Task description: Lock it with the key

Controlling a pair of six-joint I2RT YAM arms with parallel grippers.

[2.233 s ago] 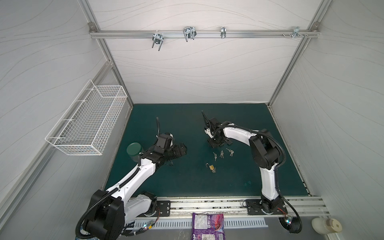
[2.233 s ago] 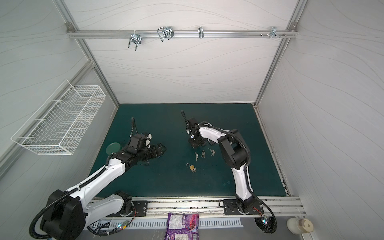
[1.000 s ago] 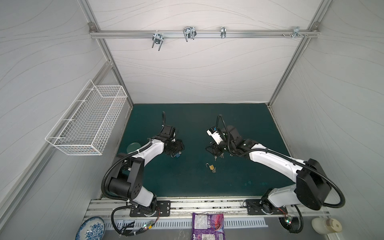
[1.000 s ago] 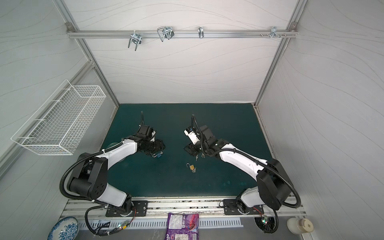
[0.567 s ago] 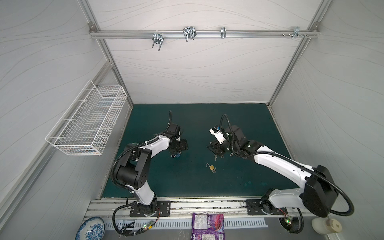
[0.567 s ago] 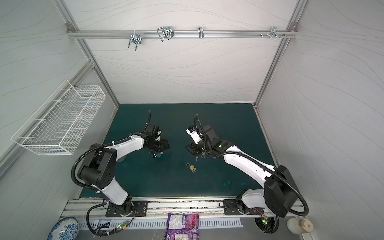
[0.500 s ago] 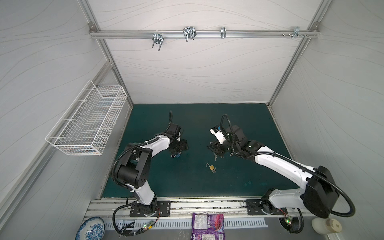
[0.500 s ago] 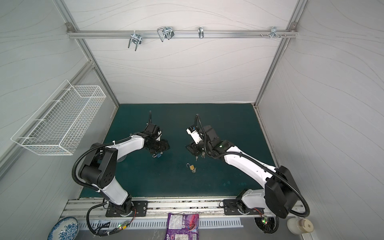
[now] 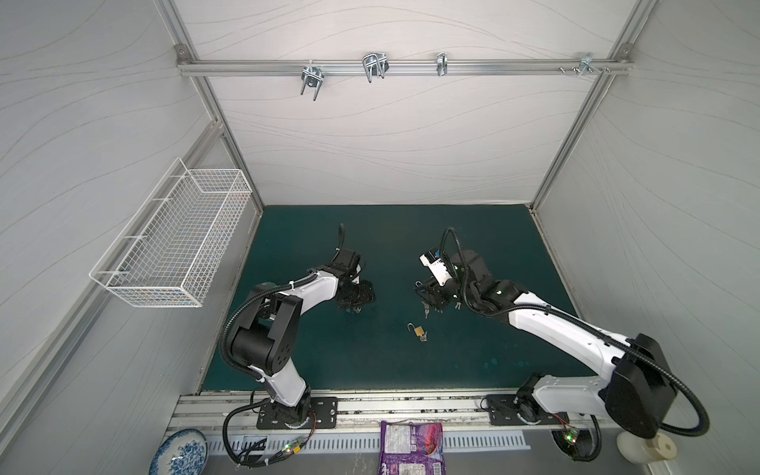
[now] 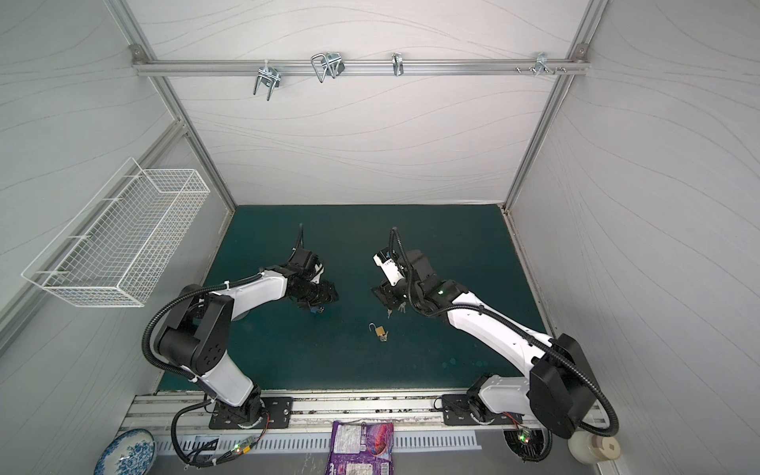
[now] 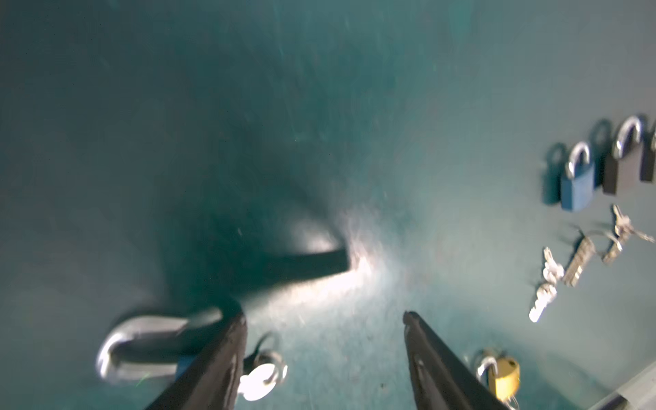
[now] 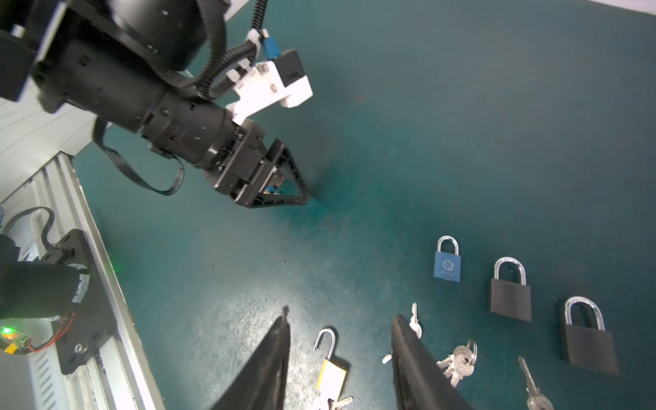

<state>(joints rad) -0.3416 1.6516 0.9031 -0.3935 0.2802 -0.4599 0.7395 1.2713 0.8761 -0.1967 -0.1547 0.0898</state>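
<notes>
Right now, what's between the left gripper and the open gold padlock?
Nothing but bare green mat lies between the left gripper and the gold padlock; the right wrist view shows it.

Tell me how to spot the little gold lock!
Look at the green mat. Near its middle lies a small gold padlock. Unlike the blue padlock and the black padlocks nearby, its shackle is swung open.
</notes>
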